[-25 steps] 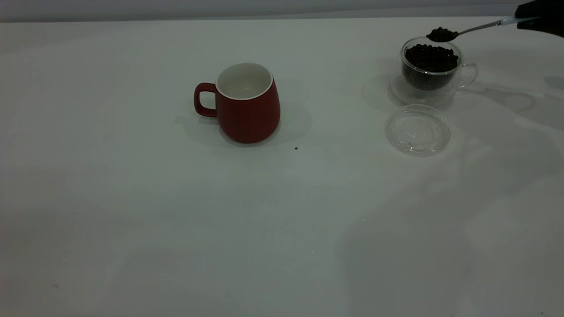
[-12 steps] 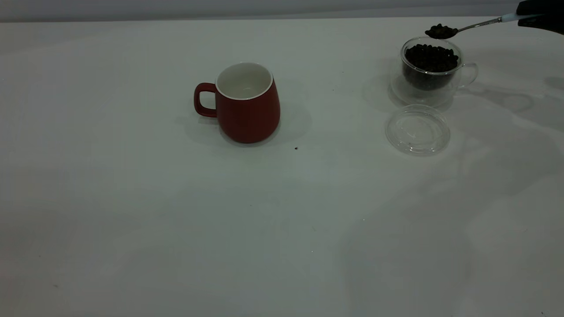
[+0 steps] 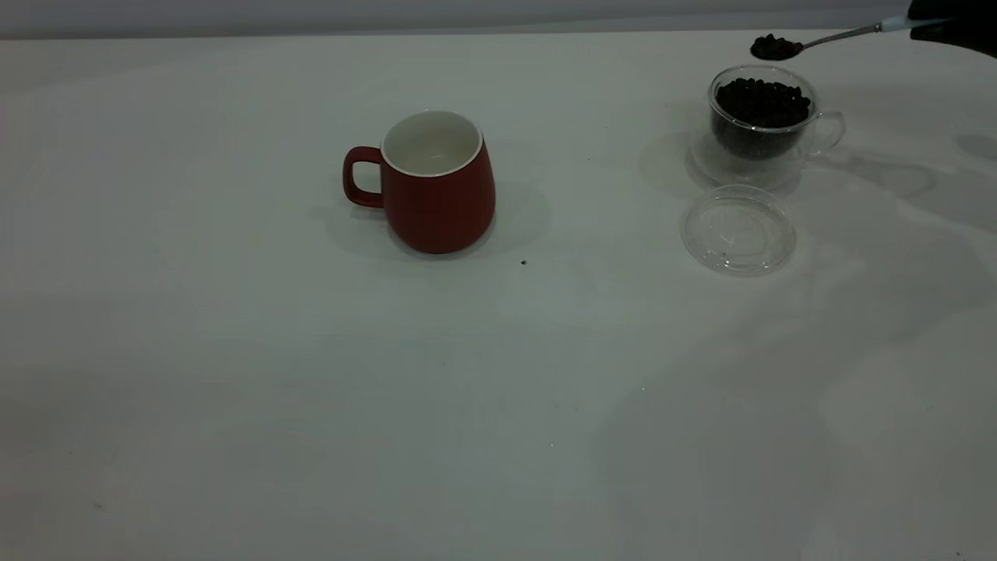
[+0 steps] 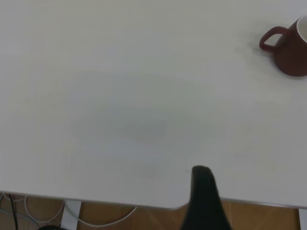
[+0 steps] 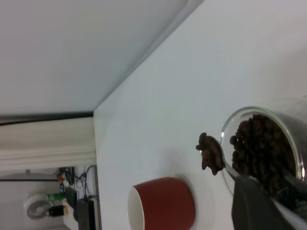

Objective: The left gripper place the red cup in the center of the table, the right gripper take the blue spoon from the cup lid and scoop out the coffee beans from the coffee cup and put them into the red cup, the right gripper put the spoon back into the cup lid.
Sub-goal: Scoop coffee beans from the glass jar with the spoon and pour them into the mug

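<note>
My right gripper (image 3: 938, 27), at the far right edge of the table, is clamped on the blue handle of the metal spoon (image 3: 826, 39), whose bowl, heaped with dark coffee beans (image 3: 773, 47), hangs just above the clear glass coffee cup (image 3: 763, 117). The red ceramic cup (image 3: 438, 183) sits well apart at the table's centre, and the clear plastic lid (image 3: 738, 230) lies near the glass cup. I judge any tilt or jolt while crossing that gap would spill beans onto the white table (image 3: 498, 389); my left gripper (image 4: 204, 201) is parked near the table's edge, and I cannot tell its opening.
</note>
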Available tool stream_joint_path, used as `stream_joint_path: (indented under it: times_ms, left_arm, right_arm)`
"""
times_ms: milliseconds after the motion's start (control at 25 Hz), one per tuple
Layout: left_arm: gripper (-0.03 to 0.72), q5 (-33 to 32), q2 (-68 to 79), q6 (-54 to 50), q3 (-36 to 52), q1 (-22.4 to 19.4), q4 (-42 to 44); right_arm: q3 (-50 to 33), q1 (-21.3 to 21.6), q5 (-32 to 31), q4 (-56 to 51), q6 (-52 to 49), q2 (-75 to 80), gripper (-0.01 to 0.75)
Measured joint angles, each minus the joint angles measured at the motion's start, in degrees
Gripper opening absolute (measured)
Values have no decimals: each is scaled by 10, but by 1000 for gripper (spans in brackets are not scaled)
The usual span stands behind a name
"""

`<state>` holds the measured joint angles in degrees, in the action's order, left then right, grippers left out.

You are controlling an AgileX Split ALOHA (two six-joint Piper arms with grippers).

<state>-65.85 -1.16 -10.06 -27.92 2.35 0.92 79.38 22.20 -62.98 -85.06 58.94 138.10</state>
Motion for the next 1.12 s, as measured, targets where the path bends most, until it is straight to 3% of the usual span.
stream_joint_path:
  times_ms: [480,800,1120]
  left_arm:
    - [587,0,0,0,0,0,0]
    - [587,0,0,0,0,0,0]
    - [587,0,0,1,0,0,0]
  right_arm:
    - [0,-19,-3,-1,2,-3,103]
    - [0,-72,-7,-3,1,-31,103]
    - [0,-163,-4,-35,-3,-34,103]
